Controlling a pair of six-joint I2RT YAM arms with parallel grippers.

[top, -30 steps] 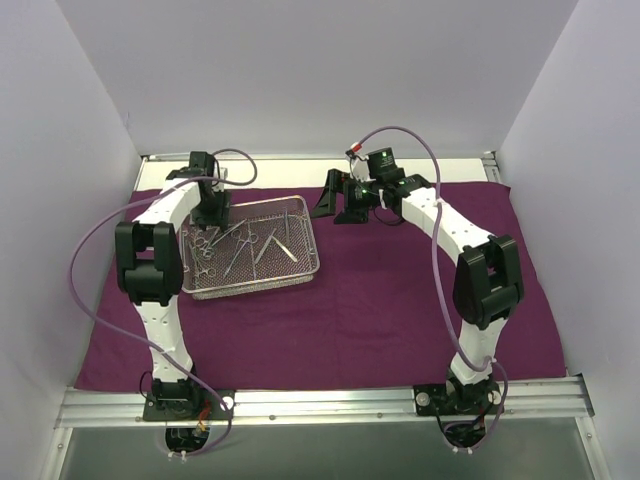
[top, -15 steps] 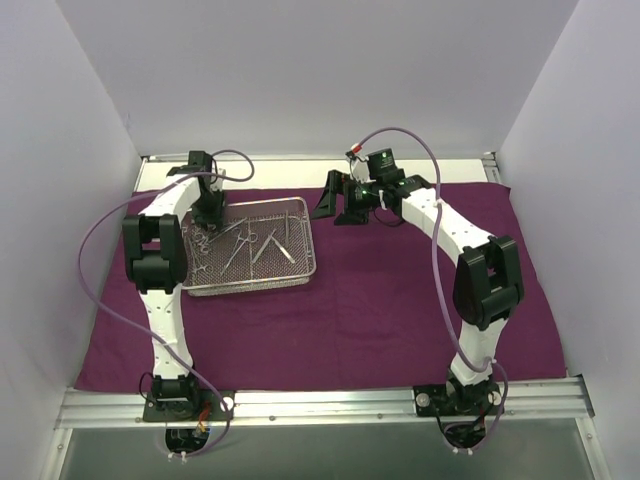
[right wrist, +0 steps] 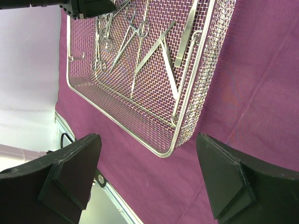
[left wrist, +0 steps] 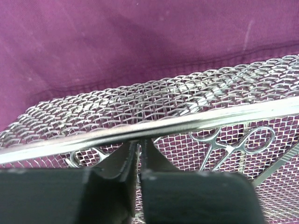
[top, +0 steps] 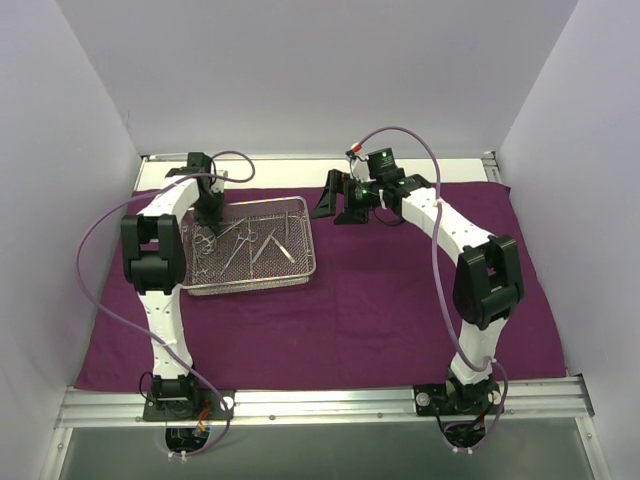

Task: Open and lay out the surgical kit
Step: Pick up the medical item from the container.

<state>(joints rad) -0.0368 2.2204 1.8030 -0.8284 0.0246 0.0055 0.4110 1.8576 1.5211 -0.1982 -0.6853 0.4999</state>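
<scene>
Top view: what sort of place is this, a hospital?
Probably a robot test booth, not a hospital: plain white walls, two robot arms bolted to a metal rail, and surgical tools in a wire-mesh tray on purple cloth.

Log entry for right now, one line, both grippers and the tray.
left gripper shut at wire-mesh tray rim | right gripper open above cloth | forceps in tray

Two black fingers (right wrist: 70,175) stand wide apart with nothing between them, above a purple cloth (right wrist: 252,79). Beyond them a wire tray (right wrist: 149,116) lies flat on the cloth, holding forceps (right wrist: 126,39) and tweezers (right wrist: 168,70) side by side.
</scene>
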